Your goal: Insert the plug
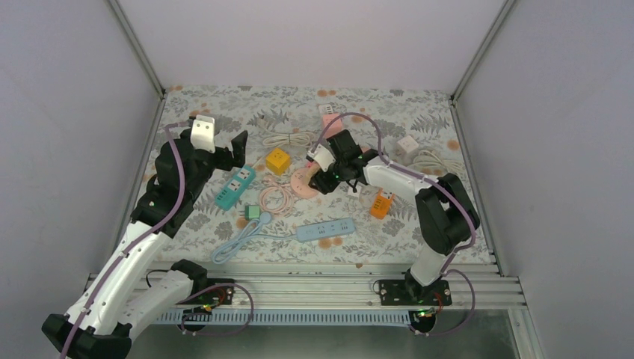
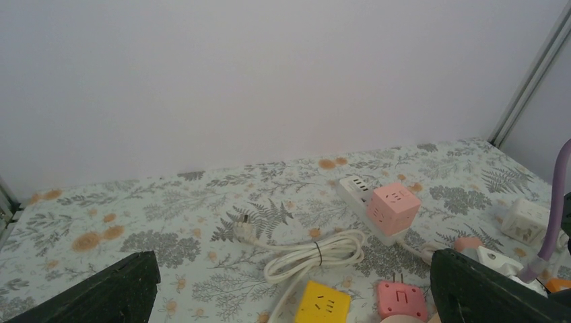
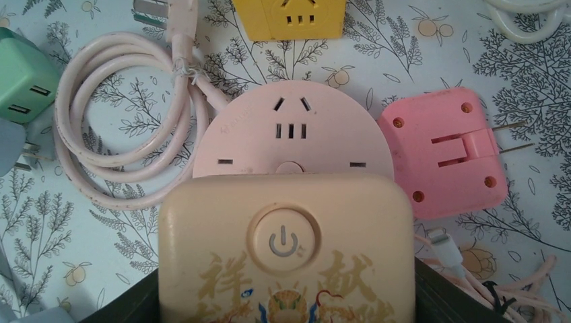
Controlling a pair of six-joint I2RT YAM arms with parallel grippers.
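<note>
The right gripper [image 3: 286, 299] is clamping one cream plug block [image 3: 286, 229], its jaws pressing in on both sides of the block; the block's power button is facing the camera and its prongs are not showing. Just ahead of these jaws one round pink socket [image 3: 291, 134] is lying flat on the floral surface [image 3: 67, 262]. Its near edge is hiding under the block, so I cannot tell whether the two are touching. Just right of the socket one pink square adapter [image 3: 441, 151] is lying with its two prongs sticking out to the right. Left of the jaws a pink cord [image 3: 114, 134] is looping in a coil, and past it one green USB charger [image 3: 23, 87] is sitting. Farther ahead one yellow cube socket [image 3: 289, 17] is standing. The left gripper [image 2: 294, 276] is holding nothing, its jaws standing wide apart. Ahead of them one bundled white cord [image 2: 316, 252] is lying, then one white power strip [image 2: 357, 195] with one pink cube [image 2: 392, 207] resting on it, and off to the right one white cube [image 2: 525, 219]. Seen from above, two more strips are lying on the surface: a teal strip [image 1: 235, 187] just beside the left jaws and a blue strip [image 1: 325, 229] behind the right jaws. One orange adapter [image 1: 382, 203] is sitting beside the right forearm.
</note>
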